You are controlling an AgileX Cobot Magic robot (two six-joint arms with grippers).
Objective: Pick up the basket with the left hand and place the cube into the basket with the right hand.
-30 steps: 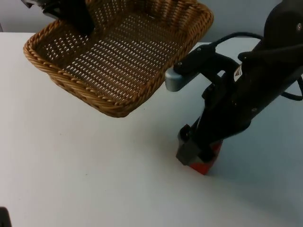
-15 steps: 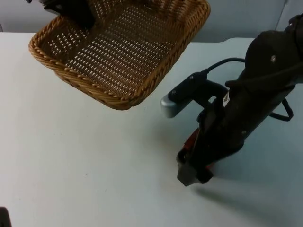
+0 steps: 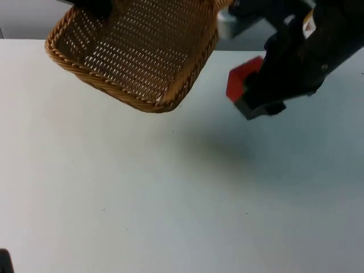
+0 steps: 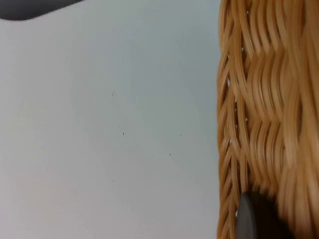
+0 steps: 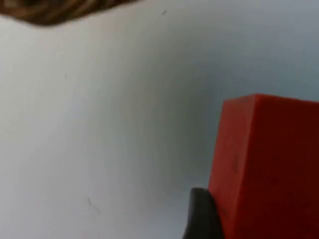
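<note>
Below me spreads a white table top [image 3: 142, 199], lit evenly, with a soft grey shadow lying toward its far right. A few tiny dark specks mark it. At the far left stands the grey partition wall [image 3: 23, 17].

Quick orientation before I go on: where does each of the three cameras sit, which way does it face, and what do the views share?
Top view: fixed above, looking down and forward onto the white table; the left gripper holds the basket aloft, the right gripper holds the red cube in the air.
Left wrist view: on the left arm, looking along its fingertip at the basket's woven wall.
Right wrist view: on the right arm, looking past its fingertip and the cube to the table.
Shared: the basket's rim appears in all three; the cube in the top and right wrist views.
</note>
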